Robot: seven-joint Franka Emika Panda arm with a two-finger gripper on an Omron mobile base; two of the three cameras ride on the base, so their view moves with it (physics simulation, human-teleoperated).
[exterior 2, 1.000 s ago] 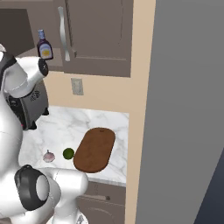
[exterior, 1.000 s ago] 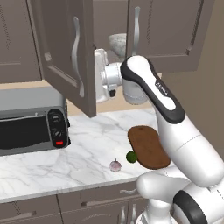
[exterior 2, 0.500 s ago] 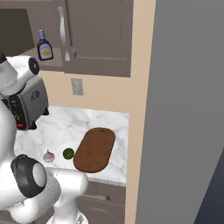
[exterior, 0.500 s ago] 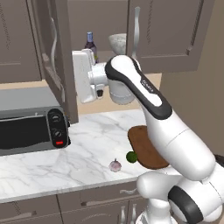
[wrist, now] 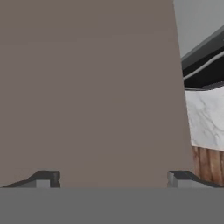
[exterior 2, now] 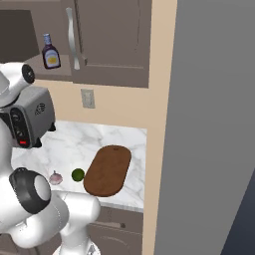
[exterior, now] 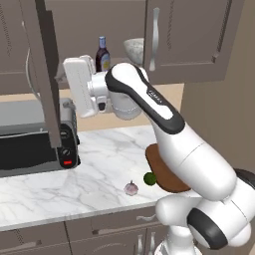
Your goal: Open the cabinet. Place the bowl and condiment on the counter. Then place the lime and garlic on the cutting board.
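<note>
The cabinet's left door (exterior: 46,74) stands swung out, edge-on to the left base view. My gripper (exterior: 64,90) is open right beside the door's inner face (wrist: 92,87), its fingertips (wrist: 44,177) wide apart with nothing between them. On the shelf stand the condiment bottle (exterior: 102,54) (exterior 2: 50,51) and the speckled bowl (exterior: 133,50), partly hidden behind the right door. On the marble counter (exterior: 99,154) lie the garlic (exterior: 131,188) (exterior 2: 56,178) and the lime (exterior: 149,178) (exterior 2: 77,174), just left of the cutting board (exterior 2: 107,170) (exterior: 167,175), which my arm partly covers.
A black toaster oven (exterior: 35,144) (exterior 2: 27,119) sits on the counter under the open door. The right cabinet door (exterior 2: 109,40) is closed, with its bar handle (exterior 2: 74,40). A tall grey panel (exterior 2: 209,124) bounds the counter on the right.
The left door has swung further open to the left with my hand following it. The bottle on the shelf has come into view.
</note>
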